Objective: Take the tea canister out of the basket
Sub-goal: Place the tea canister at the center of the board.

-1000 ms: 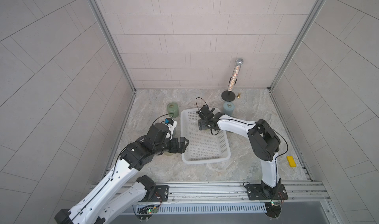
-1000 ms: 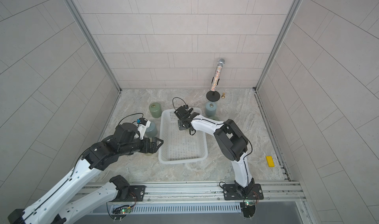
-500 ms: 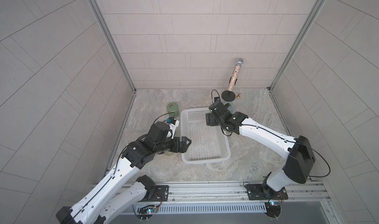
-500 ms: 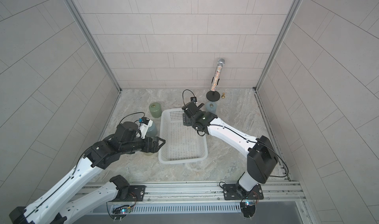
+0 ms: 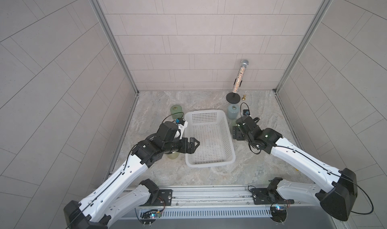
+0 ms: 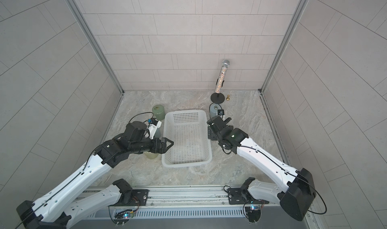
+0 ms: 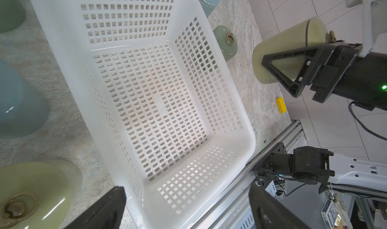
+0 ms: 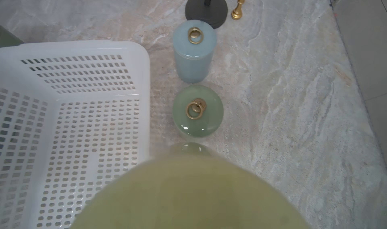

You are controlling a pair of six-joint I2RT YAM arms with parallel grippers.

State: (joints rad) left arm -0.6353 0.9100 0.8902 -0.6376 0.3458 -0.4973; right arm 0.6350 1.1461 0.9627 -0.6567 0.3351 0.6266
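A: Where do we have the tea canister [image 7: 282, 42]?

B: Outside the basket [image 5: 209, 164], along its right-hand long side. Our right gripper [image 5: 236, 133] pinches the yellow-green body between its black fingers [image 7: 279, 77], with the lid end towards the wrist.

A: Is it down on the table [image 8: 293, 91]?

B: We cannot tell. In the right wrist view it is only a big blurred shape close to the lens, and in both top views the arm mostly hides it.

A: What do we see next to it?

B: A green canister [image 8: 199, 129] just beyond it, then a pale blue canister [image 8: 193, 66]. Both are upright with brass ring pulls, in a row beside the basket's wall but apart from it. Past them we see the black base of a microphone stand [image 8: 218, 10] and a small gold chess piece [image 8: 238, 7].

A: And our left gripper [image 7: 186, 209]?

B: Spread wide, poised over the basket's left rim. A second yellow-green canister [image 7: 31, 186] stands on the table just beside it, outside the basket
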